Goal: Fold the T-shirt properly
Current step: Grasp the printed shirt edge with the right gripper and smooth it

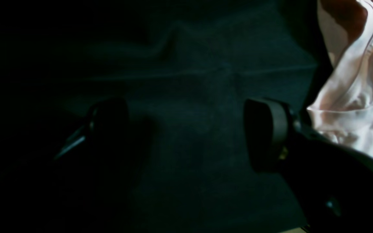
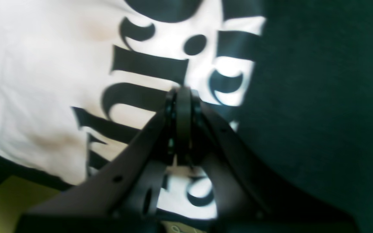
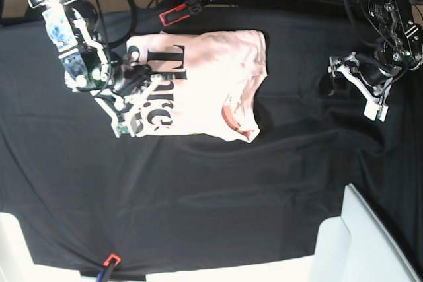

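- The pink T-shirt lies partly folded on the black cloth, with black letters showing.
- The right gripper is pressed together over the letters.
- The left gripper is spread wide, well away from the shirt, holding nothing.

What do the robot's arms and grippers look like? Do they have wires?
Both arms are white frames with black parts and black cables looping along them. The right gripper has dark, flat fingers with small holes along them. The left gripper has black fingers with rounded, greyish pads, and a small green light nearby.
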Tool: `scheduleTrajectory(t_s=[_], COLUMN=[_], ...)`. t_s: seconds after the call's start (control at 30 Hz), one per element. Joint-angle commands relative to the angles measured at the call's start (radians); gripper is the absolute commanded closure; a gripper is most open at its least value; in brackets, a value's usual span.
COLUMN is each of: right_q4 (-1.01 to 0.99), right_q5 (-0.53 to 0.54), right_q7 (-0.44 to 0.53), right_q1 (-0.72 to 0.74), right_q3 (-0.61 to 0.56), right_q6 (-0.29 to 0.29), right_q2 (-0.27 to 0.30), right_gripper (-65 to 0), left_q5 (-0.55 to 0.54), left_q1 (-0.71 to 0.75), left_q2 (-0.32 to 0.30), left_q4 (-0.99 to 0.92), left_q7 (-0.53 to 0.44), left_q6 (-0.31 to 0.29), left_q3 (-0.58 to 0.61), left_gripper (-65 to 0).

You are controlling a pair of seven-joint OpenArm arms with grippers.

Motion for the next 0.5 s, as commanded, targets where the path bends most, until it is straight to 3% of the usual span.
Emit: scheduleTrajectory(t_s=[0.0, 0.2, 0.47], right_q4=[-0.018, -0.095, 0.123], right_q5=[0.004, 0.006, 0.004], right_q7=[0.012, 0.053, -0.073], right_q1=[0.015, 0.014, 0.011], right_q3=[0.003, 0.005, 0.006], right_q6=[0.002, 0.003, 0.002], right_q2=[0.005, 0.006, 0.048], right_gripper=[0.0, 0.0, 0.0], left_q5=[-0.016, -0.016, -0.021], left_q1=[-0.008, -0.005, -0.009], left_q2=[-0.015, -0.001, 0.119], left_q4=[0.043, 0.133, 0.173], left_q7=[-0.017, -0.017, 0.034], left_q6=[-0.009, -0.009, -0.009], left_q3=[-0.003, 0.147, 0.175], left_gripper=[-53.7, -53.7, -53.4])
